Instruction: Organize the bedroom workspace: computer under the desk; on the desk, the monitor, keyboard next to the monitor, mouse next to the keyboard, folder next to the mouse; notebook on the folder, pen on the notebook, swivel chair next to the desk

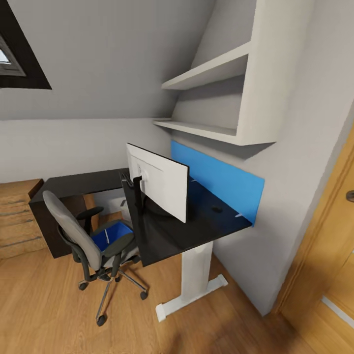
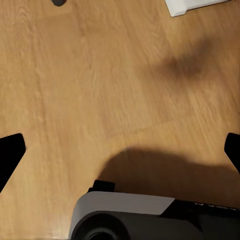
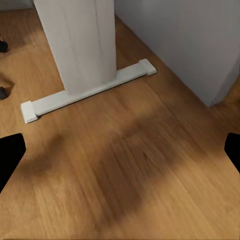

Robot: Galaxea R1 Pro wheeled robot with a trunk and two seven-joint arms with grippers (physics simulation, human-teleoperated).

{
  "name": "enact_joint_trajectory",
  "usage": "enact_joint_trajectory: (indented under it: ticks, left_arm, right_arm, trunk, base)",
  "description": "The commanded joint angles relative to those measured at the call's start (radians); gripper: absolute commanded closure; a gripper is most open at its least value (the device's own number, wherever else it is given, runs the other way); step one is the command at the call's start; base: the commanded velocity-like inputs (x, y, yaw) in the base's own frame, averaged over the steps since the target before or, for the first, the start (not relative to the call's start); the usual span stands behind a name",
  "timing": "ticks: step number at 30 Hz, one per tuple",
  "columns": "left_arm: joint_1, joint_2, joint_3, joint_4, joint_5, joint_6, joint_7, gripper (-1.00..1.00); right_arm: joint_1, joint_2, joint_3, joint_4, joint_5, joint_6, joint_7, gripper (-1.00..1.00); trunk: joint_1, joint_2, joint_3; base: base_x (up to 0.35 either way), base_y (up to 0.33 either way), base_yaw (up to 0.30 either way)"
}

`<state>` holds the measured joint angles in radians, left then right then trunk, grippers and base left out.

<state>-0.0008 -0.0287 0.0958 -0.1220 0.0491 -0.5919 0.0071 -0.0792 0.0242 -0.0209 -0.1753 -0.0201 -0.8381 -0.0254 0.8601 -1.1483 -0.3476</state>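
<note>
a: head view first. matte black l-shaped desk [image 1: 162,236] stands against the grey wall on a white pedestal leg [image 1: 195,271], with the wide flat monitor [image 1: 160,179] already on it, white back toward us. a small dark lump sits on the desktop near the bright blue wall panel [image 1: 216,179]; it could be the mouse, too small to tell.

b: and the folder?

a: flat bright blue folder [image 1: 112,235] lies on the seat of the grey upholstered swivel chair [image 1: 91,241], which is pulled in close to the desk's edge. something thin and pale rests on it, maybe the pen, i can't say. keyboard, notebook and computer i can't pick out for certain.

b: hands?

a: left gripper [image 2: 120,150] hangs over bare light wood plank floor [image 2: 100,75], black fingertips [image 2: 10,152] at the far edges of its wrist view, so spread wide and carrying nothing. right gripper [image 3: 120,150] is the same, wide and empty, looking at the foot of the white leg.

b: so what goes wrong from here?

a: my guess is the chair. it's on castors, so a reach for the folder that nudges an armrest or the seat would likely roll or spin it away. the armrests also fence in the seat, leaving a tight entry.

b: anything else?

a: the folder is thin and flat, so fingers may slide over it or push it off the seat. and driving closer, the base could clip the white foot or the chair's star base.
</note>
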Motion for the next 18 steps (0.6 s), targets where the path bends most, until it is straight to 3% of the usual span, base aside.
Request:
enact_joint_trajectory:
  ticks: [1,18]
  left_arm:
    - [0.000,0.000,0.004,-0.001,0.002,-0.002,-0.001,-1.00]
    - [0.000,0.000,0.004,-0.001,0.002,-0.002,-0.001,-1.00]
  right_arm:
    - [0.000,0.000,-0.001,0.000,-0.001,-0.003,0.000,-1.00]
    - [0.000,0.000,0.001,0.000,0.000,-0.002,0.001,-1.00]
  trunk:
    - [0.000,-0.001,-0.002]
    - [0.000,-0.001,-0.011]
  base:
    - [0.000,0.000,0.281]
    - [0.000,0.000,0.281]
